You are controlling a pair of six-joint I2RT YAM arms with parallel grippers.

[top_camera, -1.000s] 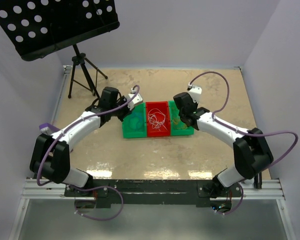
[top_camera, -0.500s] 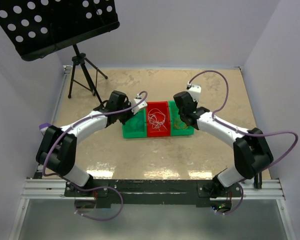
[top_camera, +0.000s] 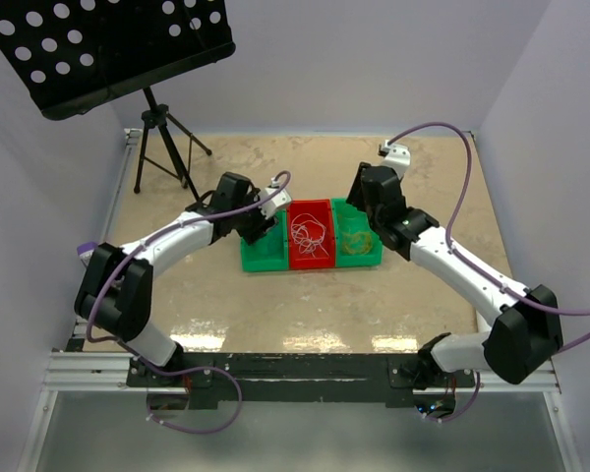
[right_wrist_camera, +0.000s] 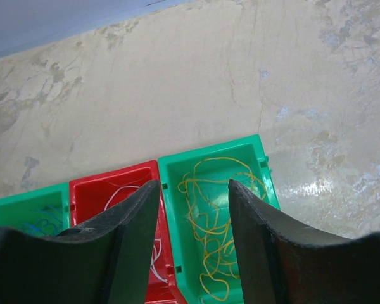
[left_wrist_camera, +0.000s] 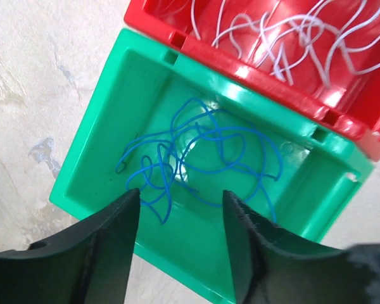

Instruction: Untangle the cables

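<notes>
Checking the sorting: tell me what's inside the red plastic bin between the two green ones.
A curly tangle of thin white wire lies in the red plastic bin, red floor showing through. Nothing else appears; nothing covers it from above.

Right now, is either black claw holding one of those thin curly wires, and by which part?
Nothing is held. The left gripper and right gripper hang open and empty above the thin curly blue wire and yellow-gold wire.

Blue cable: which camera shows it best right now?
Left wrist: the blue cable lies loosely coiled in its green bin, loops clear. Right wrist catches only a few strands at its lower-left edge. Top external: too small to make out.
</notes>
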